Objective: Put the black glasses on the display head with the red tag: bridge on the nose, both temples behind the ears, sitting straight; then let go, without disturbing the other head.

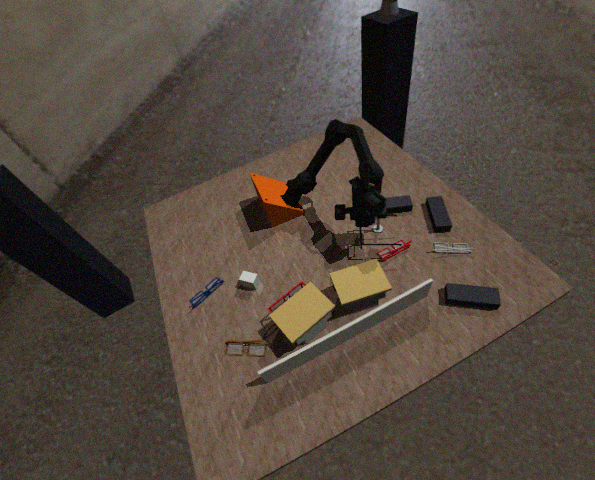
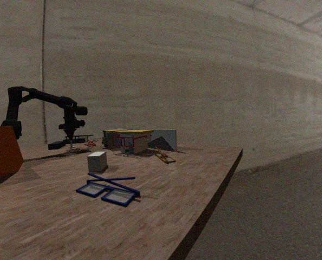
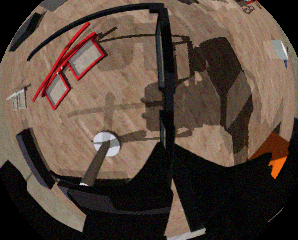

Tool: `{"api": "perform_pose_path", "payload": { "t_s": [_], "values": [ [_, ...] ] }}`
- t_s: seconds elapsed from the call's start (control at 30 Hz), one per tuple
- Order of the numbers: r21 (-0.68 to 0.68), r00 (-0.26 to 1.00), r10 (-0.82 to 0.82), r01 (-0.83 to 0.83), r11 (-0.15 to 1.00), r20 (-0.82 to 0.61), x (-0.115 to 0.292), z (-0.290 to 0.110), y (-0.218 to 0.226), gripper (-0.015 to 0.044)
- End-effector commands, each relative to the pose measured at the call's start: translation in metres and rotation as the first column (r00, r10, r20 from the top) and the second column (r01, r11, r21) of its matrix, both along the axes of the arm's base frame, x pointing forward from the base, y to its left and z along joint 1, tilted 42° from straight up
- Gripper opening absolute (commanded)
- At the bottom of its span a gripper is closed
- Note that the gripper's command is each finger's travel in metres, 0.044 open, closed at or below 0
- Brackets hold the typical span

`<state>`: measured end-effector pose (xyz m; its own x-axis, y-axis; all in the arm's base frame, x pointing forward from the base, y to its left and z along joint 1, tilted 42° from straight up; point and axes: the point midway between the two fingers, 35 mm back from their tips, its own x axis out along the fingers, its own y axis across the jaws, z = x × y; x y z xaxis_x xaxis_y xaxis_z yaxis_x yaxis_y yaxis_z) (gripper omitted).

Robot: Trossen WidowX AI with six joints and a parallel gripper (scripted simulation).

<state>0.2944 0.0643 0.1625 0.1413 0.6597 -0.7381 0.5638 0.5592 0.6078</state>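
Though thin-framed, black glasses [image 1: 369, 242] in pincer [image 1: 360, 227].

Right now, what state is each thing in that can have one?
Claw: shut on the black glasses.
Black glasses: held above the table, temples unfolded.
Red glasses: lying on the table.
Blue glasses: lying flat, temples crossed.
Nearer head: wearing a red pair.

Matt wood-grain table [image 1: 225, 413]
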Motion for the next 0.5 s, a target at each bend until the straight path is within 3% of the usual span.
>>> {"api": "perform_pose_path", "payload": {
  "t_s": [0.0, 0.47],
  "values": [
    [0.0, 1.0, 0.0, 0.0, 1.0, 0.005, 0.0017, 0.0004, -0.001, 0.0],
    [0.0, 1.0, 0.0, 0.0, 1.0, 0.005, 0.0, 0.001, 0.0001, 0.0]
  ]
}}
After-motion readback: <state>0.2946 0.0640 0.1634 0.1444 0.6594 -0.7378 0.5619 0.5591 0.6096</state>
